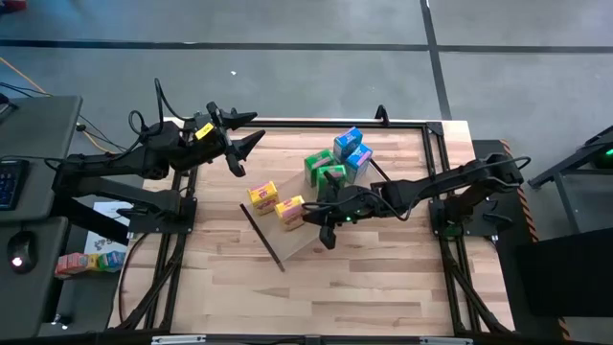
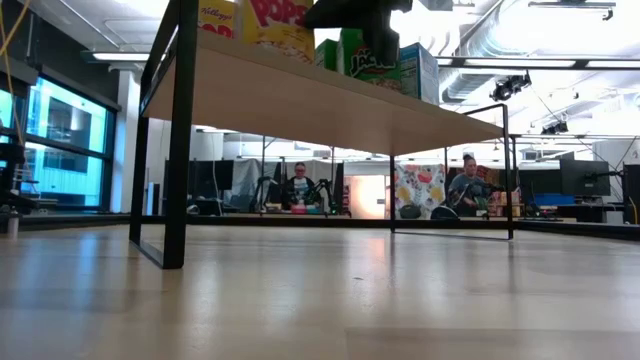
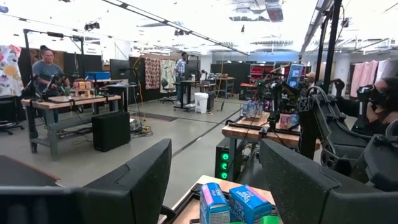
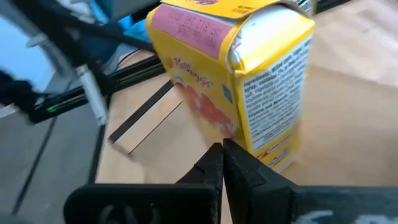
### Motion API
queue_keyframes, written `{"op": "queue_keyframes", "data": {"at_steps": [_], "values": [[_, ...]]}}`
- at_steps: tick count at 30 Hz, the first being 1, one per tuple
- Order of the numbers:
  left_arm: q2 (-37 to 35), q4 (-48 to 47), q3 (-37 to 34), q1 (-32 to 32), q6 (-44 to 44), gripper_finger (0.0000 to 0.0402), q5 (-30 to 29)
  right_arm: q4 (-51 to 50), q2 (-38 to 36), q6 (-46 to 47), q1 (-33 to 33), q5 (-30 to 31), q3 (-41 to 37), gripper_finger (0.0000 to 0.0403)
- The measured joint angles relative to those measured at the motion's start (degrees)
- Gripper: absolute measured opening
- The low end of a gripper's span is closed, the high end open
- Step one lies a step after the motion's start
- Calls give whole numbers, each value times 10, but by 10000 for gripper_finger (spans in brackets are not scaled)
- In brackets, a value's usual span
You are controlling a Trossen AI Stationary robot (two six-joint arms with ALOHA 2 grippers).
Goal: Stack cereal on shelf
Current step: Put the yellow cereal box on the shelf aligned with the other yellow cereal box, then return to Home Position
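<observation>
Six small cereal boxes [image 1: 317, 179] stand on the shelf [image 1: 305, 240] mid-surface, light, stiff cardboard best pinched across flat faces, while the right tool [image 1: 326, 228], shut and empty, sits at four o'clock of the yellow box [image 1: 289, 210]; left tool [image 1: 241, 144] gapes, empty.

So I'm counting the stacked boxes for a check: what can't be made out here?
- Low view: the shelf edge and the top of the picture cut off the cereal boxes.
- High view: the right hand partly covers the shelf; box print is too small to read.
- Left wrist view: only the blue boxes and a sliver of green box show, cut off below.
</observation>
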Motion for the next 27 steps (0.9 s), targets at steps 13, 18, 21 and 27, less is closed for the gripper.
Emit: {"op": "queue_keyframes", "data": {"at_steps": [13,18,21,27], "values": [[0,0,0,0,1,236,0,-175,-141,-44,13,-58,1,0],[0,-8,0,0,-8,236,18,-203,-204,-85,-9,-57,0,0],[0,-21,0,1,-26,236,32,-244,-236,-109,-39,-58,0,0],[-6,-78,0,12,-63,197,73,-279,-281,-137,-118,-105,0,0]]}}
